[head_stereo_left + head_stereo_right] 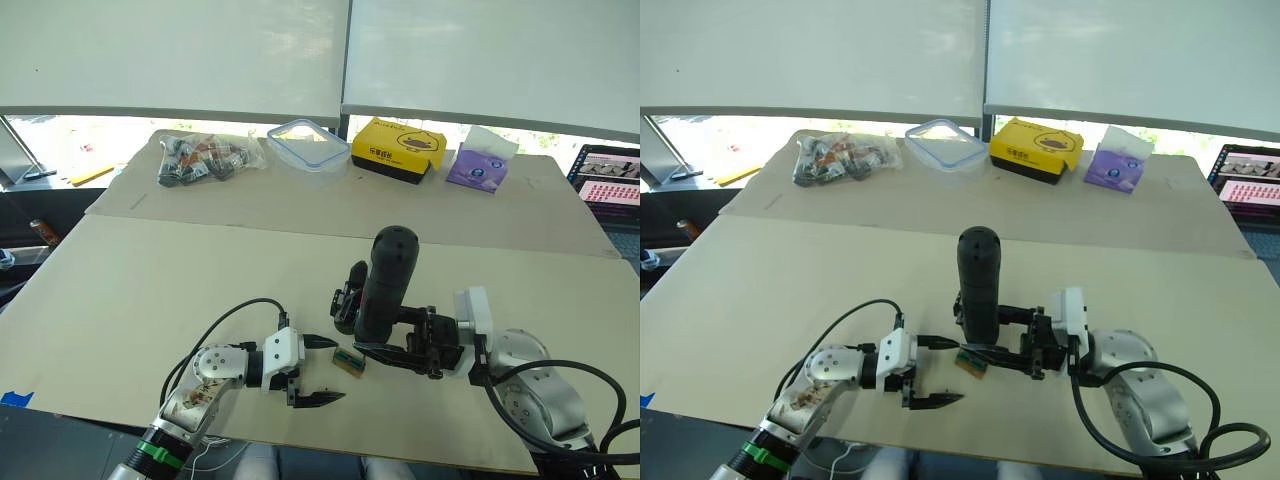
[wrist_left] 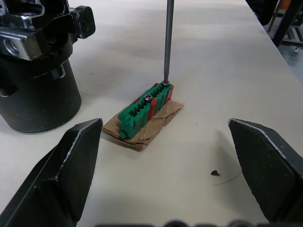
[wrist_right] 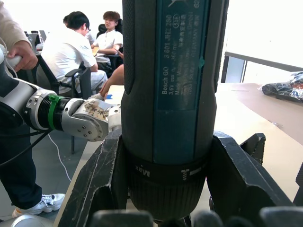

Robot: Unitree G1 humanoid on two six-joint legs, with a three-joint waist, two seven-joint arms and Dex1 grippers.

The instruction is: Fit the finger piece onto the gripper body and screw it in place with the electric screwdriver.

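Two jaws of the right gripper (image 1: 395,352) clamp the electric screwdriver (image 1: 385,285) upright at frame centre, bit on the green block (image 2: 144,109), probably collecting a screw; the left gripper (image 1: 318,370) waits open; the gripper body (image 2: 35,71) stands just beside.

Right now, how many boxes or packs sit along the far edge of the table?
4: a clear bag of small parts at far left, a clear lidded container, a yellow box, then a purple tissue pack at far right. None looks hidden.
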